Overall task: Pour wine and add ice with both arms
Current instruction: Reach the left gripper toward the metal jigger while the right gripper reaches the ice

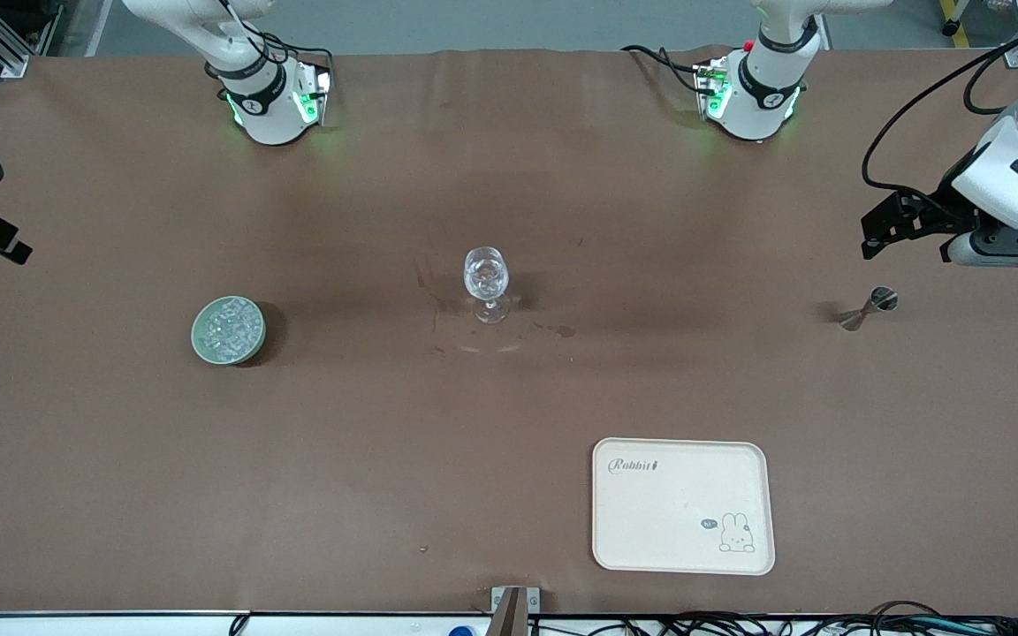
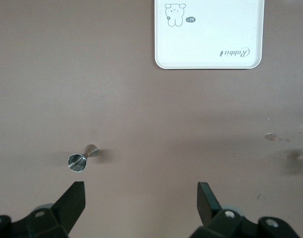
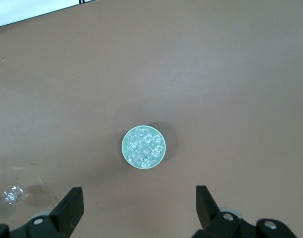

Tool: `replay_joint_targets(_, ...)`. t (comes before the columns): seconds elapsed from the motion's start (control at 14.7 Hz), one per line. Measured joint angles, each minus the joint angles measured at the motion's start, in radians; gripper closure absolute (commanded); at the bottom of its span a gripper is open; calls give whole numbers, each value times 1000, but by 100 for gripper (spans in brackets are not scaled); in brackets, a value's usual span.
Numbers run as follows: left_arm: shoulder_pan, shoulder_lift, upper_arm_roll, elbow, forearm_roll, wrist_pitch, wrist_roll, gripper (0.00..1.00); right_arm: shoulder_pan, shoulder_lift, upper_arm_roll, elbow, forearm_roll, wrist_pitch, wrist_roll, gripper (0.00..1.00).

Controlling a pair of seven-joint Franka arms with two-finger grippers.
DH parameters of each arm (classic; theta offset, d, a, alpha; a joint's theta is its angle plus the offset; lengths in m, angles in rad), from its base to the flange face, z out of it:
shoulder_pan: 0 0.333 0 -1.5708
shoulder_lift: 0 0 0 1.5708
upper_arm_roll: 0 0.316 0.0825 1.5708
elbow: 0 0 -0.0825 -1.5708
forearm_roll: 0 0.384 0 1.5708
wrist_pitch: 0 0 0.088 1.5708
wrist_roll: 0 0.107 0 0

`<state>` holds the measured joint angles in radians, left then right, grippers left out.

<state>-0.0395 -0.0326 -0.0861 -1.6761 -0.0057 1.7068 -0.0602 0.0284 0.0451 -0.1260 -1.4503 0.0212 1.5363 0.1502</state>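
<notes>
Stemmed glass (image 1: 486, 284) stands mid-table; left gripper (image 2: 141, 198) hangs spread above the table toward the left arm's end from it, right gripper (image 3: 140, 201) spread over the table near the ice (image 3: 143, 148) bowl (image 3: 125, 148).

both arms (image 1: 1017, 168) are chunky glossy white with black joint rings, green lights glowing at the 2 bases, black cables looping off them, and matte black angular fingers (image 2: 72, 201) with small silver screws near the knuckles

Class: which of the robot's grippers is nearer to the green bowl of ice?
Right. The right gripper hangs open above the table near the green bowl of ice; the left gripper, also open, is over the small metal jigger.
</notes>
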Motion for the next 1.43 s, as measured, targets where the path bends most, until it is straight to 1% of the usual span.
replay_joint_targets(0.48,1,0,3,0,0,-2,-1,0,0,0,0,0,0,0,0,0)
replay_joint_targets(0.61,0,0,34,0,1,-3,-1,0,0,0,0,0,0,0,0,0)
replay_joint_targets(0.95,1,11,197,-3,-2,-33,1,0,-1,0,-1,0,0,0,0,0)
replay_joint_targets(1.16,1,66,322,-5,-19,-34,-3,0,-1,0,-1,0,0,0,0,0)
replay_joint_targets(1.3,3,136,424,4,-70,-31,-16,0,-2,0,-1,0,1,0,0,0)
replay_joint_targets(1.43,4,209,526,15,-183,-29,-23,0,-2,0,-1,0,1,0,0,0)
